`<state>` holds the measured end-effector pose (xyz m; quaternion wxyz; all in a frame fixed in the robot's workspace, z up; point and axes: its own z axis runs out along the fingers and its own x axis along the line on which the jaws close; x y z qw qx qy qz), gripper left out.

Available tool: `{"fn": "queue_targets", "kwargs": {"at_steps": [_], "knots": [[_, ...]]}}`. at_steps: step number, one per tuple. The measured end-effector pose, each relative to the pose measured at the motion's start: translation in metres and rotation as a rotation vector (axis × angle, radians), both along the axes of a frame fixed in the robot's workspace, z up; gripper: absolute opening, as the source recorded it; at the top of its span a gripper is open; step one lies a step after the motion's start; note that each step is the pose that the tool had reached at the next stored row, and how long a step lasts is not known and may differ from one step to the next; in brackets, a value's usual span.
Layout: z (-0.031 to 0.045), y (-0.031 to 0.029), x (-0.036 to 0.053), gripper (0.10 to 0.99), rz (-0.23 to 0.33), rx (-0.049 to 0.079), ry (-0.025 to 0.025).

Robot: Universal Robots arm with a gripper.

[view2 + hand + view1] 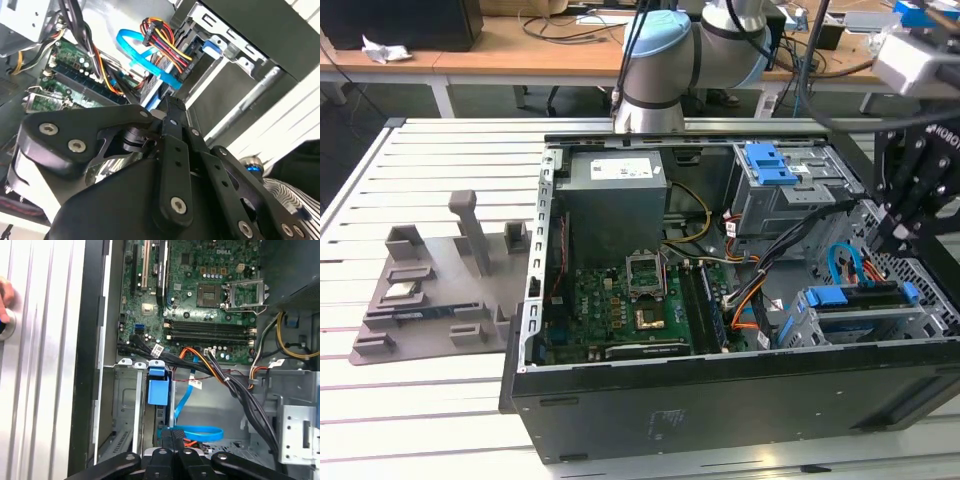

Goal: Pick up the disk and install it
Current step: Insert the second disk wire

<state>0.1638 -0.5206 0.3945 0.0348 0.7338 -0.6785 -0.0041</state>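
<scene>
Disk (860,298) sits in the lower drive cage (930,315) at the front corner of the open PC case (720,410), blue frame edge facing up, on the exterior view's right.

- Slatted white table (420,400) carries everything.
- Case lies on its side, side panel off.
- Robot arm (660,60) comes in from behind the case; its base is beyond the far wall.
- Grey fixture tray (430,300) is on the table just beside the case, on the exterior view's left.
- Grey power supply (615,200) is in the far corner, with the green motherboard (620,300) below it.
- Upper drive bay (790,205) carries a blue latch (770,163).
- Gripper (892,238) hangs over the lower cage. Fingers (172,432) are pressed together, no gap, nothing seen between them. Tip is above the disk's frame, not touching it.
- Blue data cable (200,431) loops next to the fingertips, and a multicoloured power lead (165,47) plugs in close by.
- A person's hand (4,297) is on the table outside the case.
</scene>
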Motion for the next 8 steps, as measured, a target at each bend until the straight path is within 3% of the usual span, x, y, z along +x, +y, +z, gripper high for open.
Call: {"fn": "queue_targets", "kwargs": {"at_steps": [2, 8], "knots": [[0.0033, 0.0002, 0.0, 0.106, 0.0, 0.0, -0.0001], [0.0038, 0.0002, 0.0, 0.106, 0.0, 0.0, 0.0]]}}
